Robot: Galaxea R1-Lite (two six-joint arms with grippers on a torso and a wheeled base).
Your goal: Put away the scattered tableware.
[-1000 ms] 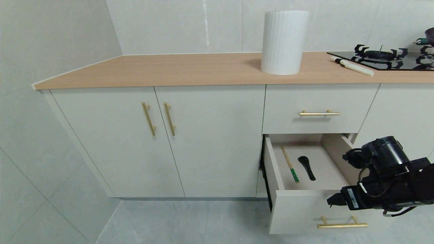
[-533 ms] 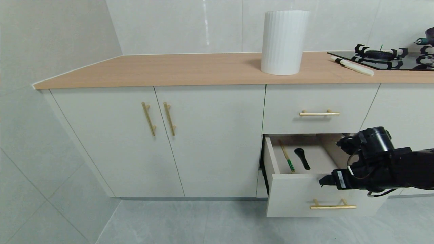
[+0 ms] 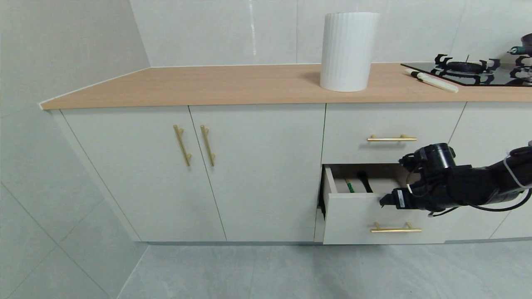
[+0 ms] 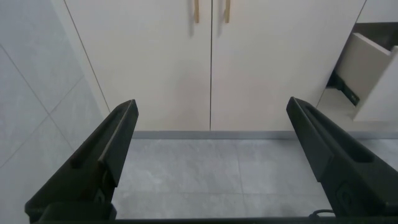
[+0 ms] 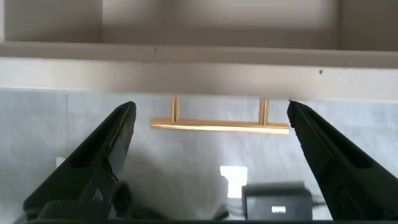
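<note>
**Shutting the drawer on the stowed tableware**

We judge the closing step to be in hand. Our right fingers [image 5: 106, 155] stand spread wide, gripping nothing, their tips at the front of the drawer [image 3: 353, 216], the handle [image 3: 395, 229] just below them; whether they touch we cannot tell. Our left fingers [image 4: 106, 155] gape empty too, well apart. Just beyond the tips, chopsticks [image 3: 350, 187] and a black spoon [image 3: 363, 180] lie inside. Next calls for a straight, level push until flush.

Right claw [image 5: 210, 109] slanting steeply down, spread wide — left claw [image 4: 211, 107] spread wide too.
</note>
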